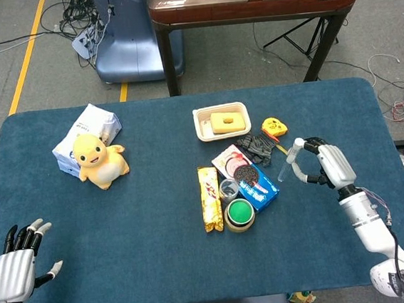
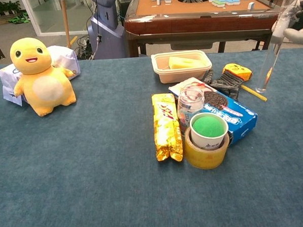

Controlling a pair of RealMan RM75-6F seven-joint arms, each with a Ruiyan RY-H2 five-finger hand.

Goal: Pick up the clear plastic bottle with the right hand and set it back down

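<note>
The clear plastic bottle [image 1: 290,160] is a thin, see-through tube with a white cap, tilted in your right hand [image 1: 329,166] at about three o'clock on the desk [image 1: 162,255]. Its lower end looks just off the blue felt-like cover, though you cannot tell for sure.

Start at the left: your left hand [image 1: 16,264] hovers at eight o'clock, fingers spread, holding nothing; only the head view shows it. At ten o'clock a soft yellow plush duck [image 1: 99,160] leans against a crinkly white packet [image 1: 86,134].

In the middle lies a cluster: a long golden snack wrapper [image 1: 209,198], a small clear jar [image 2: 190,102], a green-topped cup [image 2: 209,130] standing inside a roll of yellowish tape [image 2: 206,155], and a flat blue cookie box [image 1: 251,179]. At twelve o'clock of these sits a cream rectangular tray [image 1: 220,111] with a yellow block in it, then a dark knitted glove [image 1: 257,147] and a yellow tape measure [image 1: 273,125].

The chest view shows only the edge of your right hand [image 2: 300,27] at the frame's border, grasping the bottle [image 2: 271,51] near its top; the head view shows the fingers wrapped around it.
</note>
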